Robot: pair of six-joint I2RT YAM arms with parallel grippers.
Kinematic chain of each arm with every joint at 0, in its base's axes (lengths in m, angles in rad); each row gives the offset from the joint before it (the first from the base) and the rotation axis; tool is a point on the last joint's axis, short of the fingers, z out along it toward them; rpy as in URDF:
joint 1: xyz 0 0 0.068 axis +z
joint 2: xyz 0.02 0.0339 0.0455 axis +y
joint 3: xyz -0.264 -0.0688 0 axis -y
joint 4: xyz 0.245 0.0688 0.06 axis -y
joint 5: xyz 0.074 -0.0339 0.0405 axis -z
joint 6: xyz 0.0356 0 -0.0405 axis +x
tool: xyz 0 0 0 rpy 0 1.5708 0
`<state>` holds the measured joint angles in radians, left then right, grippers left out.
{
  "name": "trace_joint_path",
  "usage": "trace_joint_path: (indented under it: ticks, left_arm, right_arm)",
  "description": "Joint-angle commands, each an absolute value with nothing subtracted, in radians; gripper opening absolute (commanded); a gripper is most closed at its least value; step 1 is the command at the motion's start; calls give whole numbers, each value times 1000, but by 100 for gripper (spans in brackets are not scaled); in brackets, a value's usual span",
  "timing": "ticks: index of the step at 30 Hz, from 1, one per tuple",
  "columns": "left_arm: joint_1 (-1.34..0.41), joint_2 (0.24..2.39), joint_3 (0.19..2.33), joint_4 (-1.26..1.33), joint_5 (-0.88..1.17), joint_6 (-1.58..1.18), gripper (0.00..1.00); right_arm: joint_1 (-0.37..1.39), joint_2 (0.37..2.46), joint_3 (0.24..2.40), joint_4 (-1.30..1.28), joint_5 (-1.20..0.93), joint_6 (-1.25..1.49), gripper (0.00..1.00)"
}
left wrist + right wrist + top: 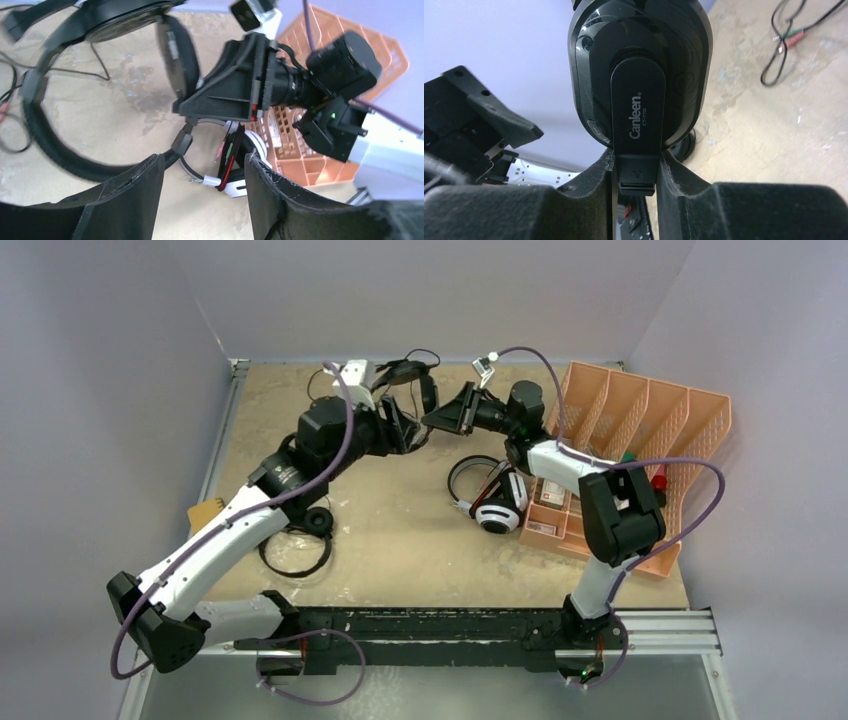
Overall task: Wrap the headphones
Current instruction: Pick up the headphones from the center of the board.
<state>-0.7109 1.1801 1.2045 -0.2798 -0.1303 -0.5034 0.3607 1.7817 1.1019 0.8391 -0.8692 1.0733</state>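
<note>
Headphones [639,65]: the larger black pair, held at the far side of the table [400,540]. You look to be steadying them before winding.
Right gripper [636,170]: clamped on the cup's stem.
Left gripper [205,165]: fingers spread, empty, just beside the band.
Cable [774,70]: loose and well apart from both grippers. Your next move should be to catch it with the left.

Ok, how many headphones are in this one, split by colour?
All-black: 2, the larger pair clamped in the right tool and the small pair
White-and-black headphones: 1
Total: 3
</note>
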Motion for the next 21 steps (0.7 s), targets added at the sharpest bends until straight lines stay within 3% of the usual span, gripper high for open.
trace_joint_path:
  ticks: [1,6,11,21]
  left_arm:
    - [-628,1153,1258,-439,-237,-755,59]
    - [-533,1027,1162,-385,-366,-819,67]
    - [-505,1047,1098,-262,-241,-941,66]
    - [-487,1146,921,466,58,-1175,80]
  right_arm:
    - [332,1728,1163,982,-847,1052,0]
    - [290,1670,1165,940,-845,1016,0]
    - [282,1588,1158,897,-808,967,0]
    - [287,1509,1124,955,-758,991,0]
